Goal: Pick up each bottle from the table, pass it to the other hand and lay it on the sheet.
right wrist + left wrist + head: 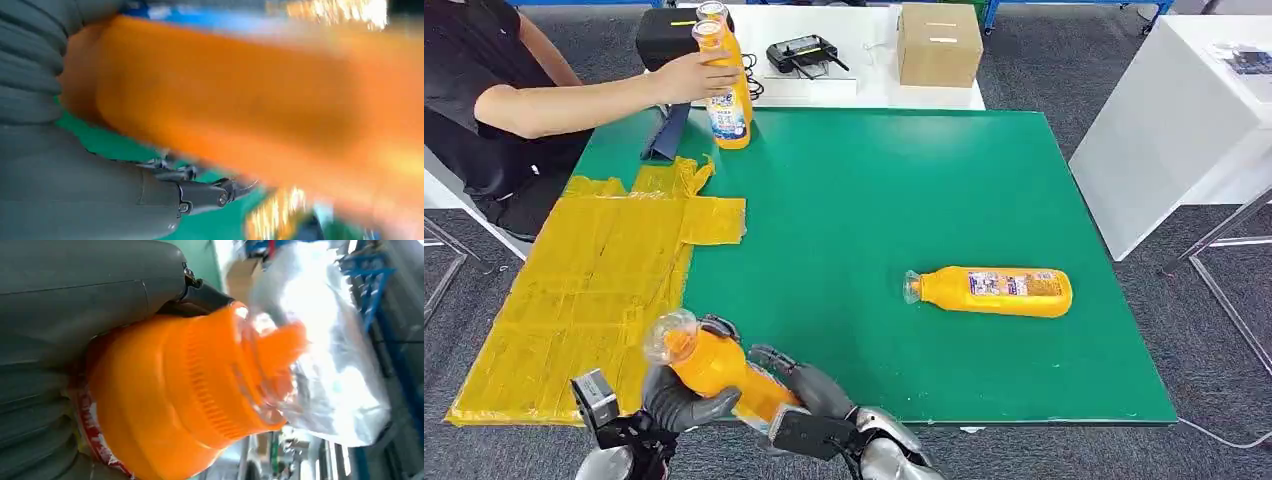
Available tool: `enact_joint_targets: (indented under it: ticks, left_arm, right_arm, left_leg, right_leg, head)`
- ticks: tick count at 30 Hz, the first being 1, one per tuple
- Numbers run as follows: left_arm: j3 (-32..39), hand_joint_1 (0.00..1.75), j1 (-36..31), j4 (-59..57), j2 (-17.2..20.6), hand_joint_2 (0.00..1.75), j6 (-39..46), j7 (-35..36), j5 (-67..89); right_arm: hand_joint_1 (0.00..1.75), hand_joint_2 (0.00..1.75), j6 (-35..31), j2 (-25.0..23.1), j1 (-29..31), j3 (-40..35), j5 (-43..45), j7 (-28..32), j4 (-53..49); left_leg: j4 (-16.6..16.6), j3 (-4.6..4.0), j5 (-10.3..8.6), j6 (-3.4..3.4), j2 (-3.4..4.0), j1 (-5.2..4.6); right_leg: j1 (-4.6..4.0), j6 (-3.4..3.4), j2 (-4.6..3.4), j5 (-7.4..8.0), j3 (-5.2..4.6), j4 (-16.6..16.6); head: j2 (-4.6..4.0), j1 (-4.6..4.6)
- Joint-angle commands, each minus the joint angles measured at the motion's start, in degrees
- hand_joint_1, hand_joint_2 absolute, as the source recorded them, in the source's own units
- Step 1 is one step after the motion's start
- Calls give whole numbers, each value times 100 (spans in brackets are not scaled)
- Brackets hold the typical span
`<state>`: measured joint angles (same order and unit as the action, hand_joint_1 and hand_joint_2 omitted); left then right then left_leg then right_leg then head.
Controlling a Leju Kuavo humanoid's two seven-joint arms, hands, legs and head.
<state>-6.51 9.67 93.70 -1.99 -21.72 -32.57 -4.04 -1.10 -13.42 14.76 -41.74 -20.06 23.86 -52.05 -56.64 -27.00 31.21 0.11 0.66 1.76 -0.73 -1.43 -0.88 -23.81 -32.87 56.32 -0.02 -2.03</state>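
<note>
An orange bottle [714, 365] with a clear cap is held tilted over the green table's [864, 190] near edge, cap toward the yellow sheet [594, 290]. My left hand [682, 400] wraps its upper body from the sheet side. My right hand [809, 385] is open near its base end, not gripping it. Up close, the left hand [75, 305] lies over the ribbed neck of the bottle [190, 390]. The right hand [65, 175] lies along the blurred bottle [250, 110]. A second orange bottle [994, 291] lies on its side at the table's right.
A person's hand [694, 75] at the far left corner holds upright orange bottles [729, 100]. Behind the green table a white table carries a cardboard box [939, 45] and a black device [804, 52]. A white cabinet [1184, 120] stands to the right.
</note>
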Motion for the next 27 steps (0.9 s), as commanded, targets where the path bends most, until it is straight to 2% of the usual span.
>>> enact_joint_targets:
  ticks: [1,3,4,6,7,8,11,15,16,18,20,21,23,24,25,27]
  left_arm:
    - [1025,175,-74,798,22,175,1023,-256,1091]
    - [1250,175,-127,897,-29,175,1195,-307,1334]
    - [1384,175,-183,985,-130,175,1736,-517,1882]
    - [1401,175,-233,1073,-172,175,1995,-555,2143]
    - [1468,175,-265,1147,-308,175,2850,-672,2957]
    - [1402,175,-257,1174,-339,175,3247,-695,3370]
    - [1351,175,-237,1208,-347,175,3289,-674,3393]
    - [1304,175,-218,1172,-314,175,3346,-662,3407]
    - [1300,175,-221,1116,-380,175,4262,-682,4317]
    - [1153,175,-129,984,-445,175,5203,-370,5611]
    - [850,175,-75,757,-398,175,5774,-35,6496]
    - [741,175,-58,486,-380,175,6161,468,7554]
    - [566,175,-79,127,-298,175,6172,1225,8834]
    - [351,175,-242,-238,-204,175,6172,1638,9370]
    - [270,175,-380,-621,-64,175,6172,1792,9404]
    - [270,175,-380,-621,-64,175,6172,1792,9404]
  right_arm:
    - [0,175,-229,1598,112,1764,-461,-459,-2113]
    - [0,175,-39,1742,10,2123,-532,-419,-2287]
    - [0,175,-76,1871,-49,2211,-642,-451,-2386]
    - [0,175,0,2057,-170,2401,-662,-442,-2574]
    - [0,175,33,2224,-270,2520,-723,-462,-2738]
    - [0,175,79,2364,-316,2600,-717,-484,-2835]
    - [0,175,152,2431,-322,2670,-671,-473,-2865]
    - [0,175,165,2343,-319,2647,-688,-484,-2866]
    - [0,175,129,2507,-338,2633,-711,-537,-2946]
    - [0,175,216,2830,-359,2768,-623,-595,-3113]
    - [0,175,380,3032,-371,2941,-494,-611,-3217]
    - [0,175,580,3145,-263,2987,-416,-599,-3183]
    - [0,175,787,3209,53,2950,-383,-663,-2924]
    - [0,175,911,3249,339,2857,-371,-712,-2694]
    - [0,175,963,3253,479,2818,-370,-744,-2553]
    - [0,175,963,3253,479,2818,-370,-744,-2553]
  left_leg:
    - [-3,-11,-5,12,-21,-10]
    - [2,-4,-9,18,-42,-21]
    - [-1,-8,-8,13,-35,-20]
    - [-6,-10,-9,17,-46,-25]
    - [0,0,-9,22,-51,-30]
    - [-4,-3,-8,17,-42,-25]
    - [2,8,-8,23,-59,-34]
    - [5,8,-7,19,-26,-33]
    - [12,17,-8,20,-23,-37]
    - [9,7,-10,19,-30,-36]
    - [7,5,-11,21,-42,-40]
    - [4,5,-9,20,-41,-39]
    - [18,19,-16,28,-51,-50]
    - [13,14,-14,25,-28,-47]
    - [9,11,-12,23,-17,-48]
    - [13,6,-16,22,-15,-52]
  right_leg:
    - [9,-9,23,0,-4,2]
    - [20,-12,41,-1,6,-2]
    - [18,-7,35,0,2,-1]
    - [23,-8,47,-4,2,0]
    - [27,-10,52,-7,10,-3]
    - [22,-7,42,-5,5,-2]
    - [30,-10,59,-11,16,-4]
    - [32,-6,26,-2,8,-3]
    - [35,-6,26,-2,14,-5]
    - [36,-6,33,-2,10,-5]
    - [38,-8,45,-4,8,-4]
    - [38,-8,42,-5,7,-3]
    - [46,-13,52,-3,20,-13]
    - [43,-10,34,0,11,-9]
    - [42,-8,21,2,7,-5]
    - [51,-7,19,6,8,-6]
  head:
    - [0,2]
    - [0,0]
    - [0,2]
    - [0,2]
    - [0,2]
    - [0,2]
    - [0,-2]
    - [0,0]
    - [0,2]
    - [0,2]
    - [0,-2]
    - [0,-2]
    - [0,0]
    - [0,0]
    - [0,-2]
    - [0,-2]
